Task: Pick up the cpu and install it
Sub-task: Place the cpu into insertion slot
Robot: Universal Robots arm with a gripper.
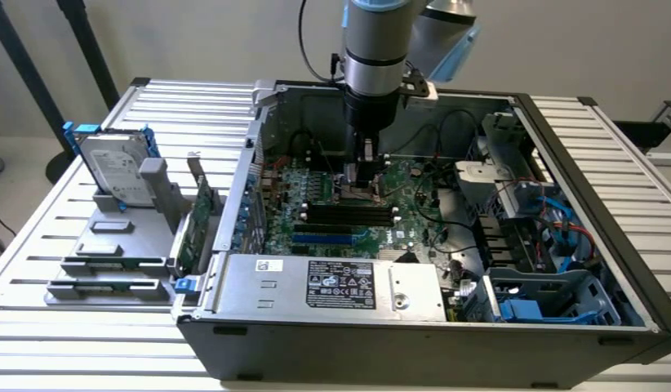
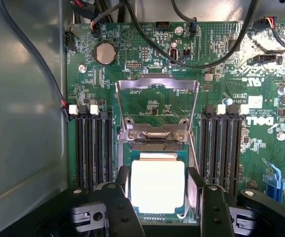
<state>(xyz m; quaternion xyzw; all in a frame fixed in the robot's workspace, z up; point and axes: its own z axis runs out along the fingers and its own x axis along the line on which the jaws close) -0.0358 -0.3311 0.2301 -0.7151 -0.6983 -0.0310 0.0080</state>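
- Exterior view: the arm (image 1: 375, 49) reached straight down into the open computer case (image 1: 423, 347). The case lay on its side on the slatted counter (image 1: 85, 347) with its panel off, so the motherboard (image 1: 313, 233) faced up and could be worked from above.
- The hand (image 1: 364, 186) sat low over the middle of the board, just beside the dark memory slots (image 1: 347, 214).
- On the exterior view's left, outside the case, a grey holder (image 1: 117, 245) kept the hard drive (image 1: 113, 167) propped upright. The green circuit card (image 1: 202, 219) stood on edge just beside the case wall. Both were well apart from the hand — spare parts parked where they could be reached, by my reading.
- Wrist view: the cpu (image 2: 158, 190), with its bright silver top, lay square between the two black fingers (image 2: 123, 180), one against each opposite edge. The hand (image 2: 159, 177) looked to be pinching the cpu by its sides, not spread clear of it.
- The cpu was lined up over the socket (image 2: 157, 144), its edges parallel to the socket frame. I could not tell whether it was fully seated or a shade above.
- The metal load plate (image 2: 157, 84) was swung back off the socket — open, I judged, so the chip could go in flat.
- Memory slots flanked the socket on both sides. An edge grip likely kept the fingers off the chip's face and away from the socket contacts.
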